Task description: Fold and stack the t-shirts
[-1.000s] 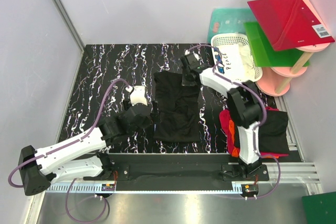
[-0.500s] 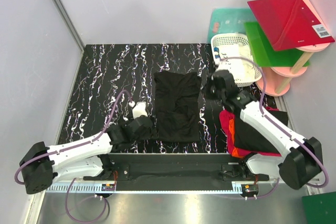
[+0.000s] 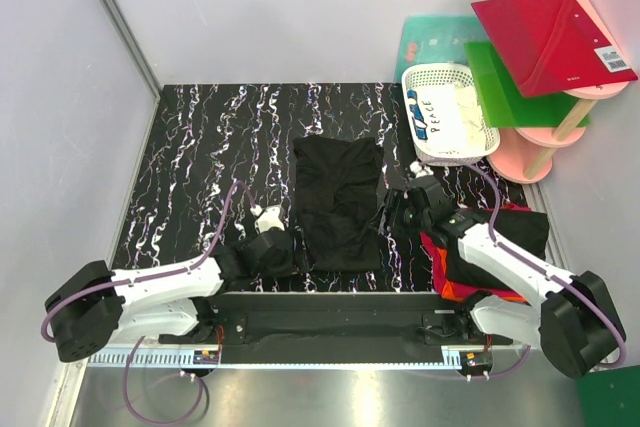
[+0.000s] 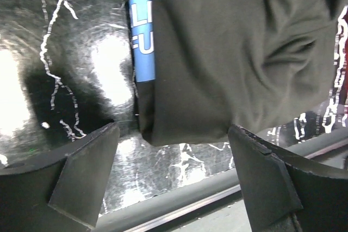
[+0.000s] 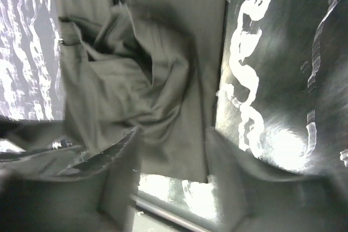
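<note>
T-shirts: one black t-shirt [image 3: 338,202] lies folded into a tall rectangle mid-table, flat on the black marbled table [image 3: 190,147], slightly rumpled along its right edge. In the left wrist view a blue print strip [image 4: 143,42] with white letters shows at the fold on the shirt's left side. The others sit in a stack of t-shirts [image 3: 510,247] at the near right of the table. A black one is on top, with red and orange edges poking out beneath it on the left and near sides.

Left gripper [image 3: 272,247] is low at the folded shirt's near-left corner. In the left wrist view the left gripper [image 4: 173,134] has its fingers wide apart. The corner of the cloth sits in the gap, and neither finger presses on it.

Right gripper [image 3: 398,209] is just beside the shirt's right edge, between the shirt and the stack. The right wrist view is blurred, but the right gripper [image 5: 174,150] has its jaws apart, with bunched black cloth just ahead of them. Can't tell whether a finger touches the cloth.

Further out, at the far right corner:
- white basket [image 3: 455,158], holding a white cloth [image 3: 445,112] with dark lettering
- red board [image 3: 550,37] and green board [image 3: 515,87], both on a pink stand [image 3: 530,152]
- teal board [image 3: 430,42] behind the basket
</note>
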### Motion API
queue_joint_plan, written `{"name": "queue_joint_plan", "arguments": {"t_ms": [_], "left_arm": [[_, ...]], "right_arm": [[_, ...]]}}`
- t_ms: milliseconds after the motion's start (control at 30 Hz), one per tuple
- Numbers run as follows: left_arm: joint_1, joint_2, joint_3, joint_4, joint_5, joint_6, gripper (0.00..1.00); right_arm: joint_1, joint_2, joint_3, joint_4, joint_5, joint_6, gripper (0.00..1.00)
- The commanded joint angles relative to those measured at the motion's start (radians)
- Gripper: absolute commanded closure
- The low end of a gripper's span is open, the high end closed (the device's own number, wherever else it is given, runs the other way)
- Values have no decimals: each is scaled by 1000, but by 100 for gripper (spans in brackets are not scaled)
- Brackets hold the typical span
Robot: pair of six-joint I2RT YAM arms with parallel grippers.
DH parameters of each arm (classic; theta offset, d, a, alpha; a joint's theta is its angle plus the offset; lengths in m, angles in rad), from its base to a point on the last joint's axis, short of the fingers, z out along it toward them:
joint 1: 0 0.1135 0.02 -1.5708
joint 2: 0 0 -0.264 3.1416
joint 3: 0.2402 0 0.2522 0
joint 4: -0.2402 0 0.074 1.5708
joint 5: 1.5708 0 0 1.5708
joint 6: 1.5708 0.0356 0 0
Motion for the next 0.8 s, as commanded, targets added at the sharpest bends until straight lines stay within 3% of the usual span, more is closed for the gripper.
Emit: {"name": "queue_joint_plan", "arguments": {"t_ms": [0,67,400,533,633,767], "left_arm": [[1,-22,-36,69,35,-35,12],[1,-35,-48,69,28,-40,12],[1,4,-74,110,34,-50,15],[0,52,-84,173,54,-63,16],[-2,85,-87,207,61,-67,20],[-2,116,-82,221,72,-70,33]], "right_arm": [[6,-55,-93,88,-151,118,22],[5,-84,-155,117,-179,183,11],[6,-305,-406,131,-263,400,13],[6,-306,-433,140,-276,419,13],[6,-273,-447,174,-289,422,13],[8,-199,-458,258,-323,429,15]]}}
